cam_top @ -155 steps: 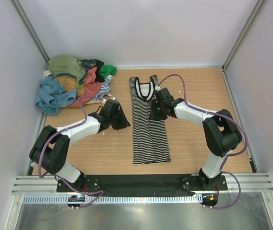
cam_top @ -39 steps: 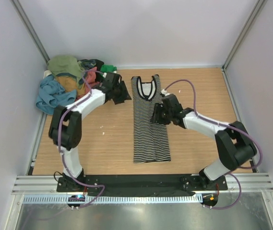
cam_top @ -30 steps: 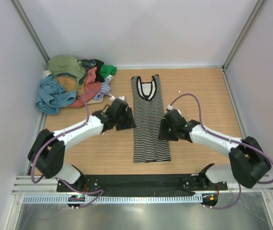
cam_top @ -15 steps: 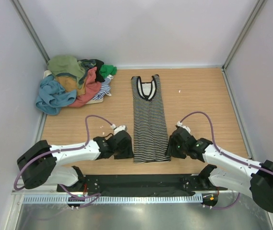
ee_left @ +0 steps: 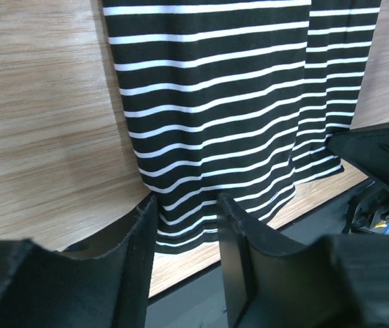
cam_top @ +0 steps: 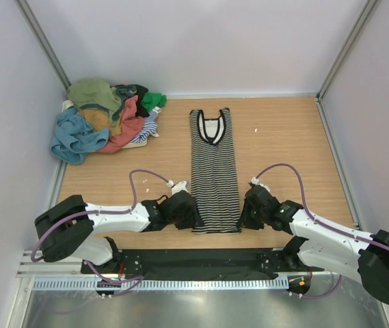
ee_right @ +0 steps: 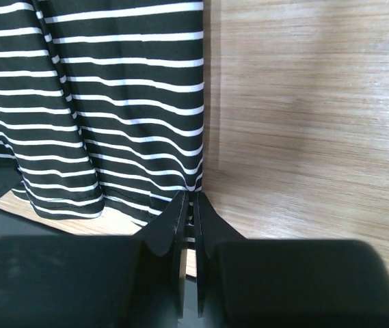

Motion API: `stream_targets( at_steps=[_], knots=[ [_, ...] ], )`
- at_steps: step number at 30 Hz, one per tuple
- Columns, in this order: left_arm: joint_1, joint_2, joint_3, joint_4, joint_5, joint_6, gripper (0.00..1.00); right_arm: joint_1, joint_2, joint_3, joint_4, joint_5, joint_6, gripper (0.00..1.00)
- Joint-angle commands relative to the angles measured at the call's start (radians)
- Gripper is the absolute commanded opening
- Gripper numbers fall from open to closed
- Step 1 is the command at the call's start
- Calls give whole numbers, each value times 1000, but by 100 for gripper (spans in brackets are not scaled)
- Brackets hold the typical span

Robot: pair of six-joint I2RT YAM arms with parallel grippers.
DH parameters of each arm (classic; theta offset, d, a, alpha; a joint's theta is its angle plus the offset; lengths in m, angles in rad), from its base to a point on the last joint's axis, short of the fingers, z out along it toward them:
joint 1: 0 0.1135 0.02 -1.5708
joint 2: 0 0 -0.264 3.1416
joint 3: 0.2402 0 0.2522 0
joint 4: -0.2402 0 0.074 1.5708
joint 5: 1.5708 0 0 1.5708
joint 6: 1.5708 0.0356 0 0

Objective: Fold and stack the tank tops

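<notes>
Both near hem corners of the striped tank top [cam_top: 215, 171], flat on the counter [cam_top: 283, 150], lay free half a second ago; now the left gripper [ee_left: 187, 205] straddles one, released; the right gripper [ee_right: 191, 199] has clenched on the other; the other tank tops [cam_top: 105, 119] stay heaped far-left.

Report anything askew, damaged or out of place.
Nothing spilled or damaged. The striped tank top lies flat and straight; the other tops sit in a jumbled heap in the far left corner. One mismatch: the right tool pinches its hem, the left tool stands open.

Wood-grain tabletop [cam_top: 283, 137], pale walls [cam_top: 194, 41] on 3 sides, seemingly even light
</notes>
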Motion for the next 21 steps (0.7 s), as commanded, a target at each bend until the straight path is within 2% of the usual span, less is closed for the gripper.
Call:
stream_targets(
  at_steps=[1, 4, 8, 11, 16, 21],
  knots=[
    [-9, 5, -39, -4, -8, -24, 40, 10, -17, 4, -29, -9, 2, 10],
    [-12, -6, -56, -13, -13, -33, 38, 11, -23, 8, -40, -2, 2, 10],
    [-28, -37, -65, -90, -65, -45, 47, 13, -34, 16, -55, 11, -4, 9],
    [-35, -51, -67, -112, -85, -55, 47, 13, -33, 17, -57, 15, -7, 9],
    [-52, -61, -45, -202, -136, -62, 42, 14, -28, 21, -58, 20, -10, 9],
    [-65, -64, -41, -219, -136, -64, 29, 14, -28, 25, -60, 23, -13, 9]
  ],
)
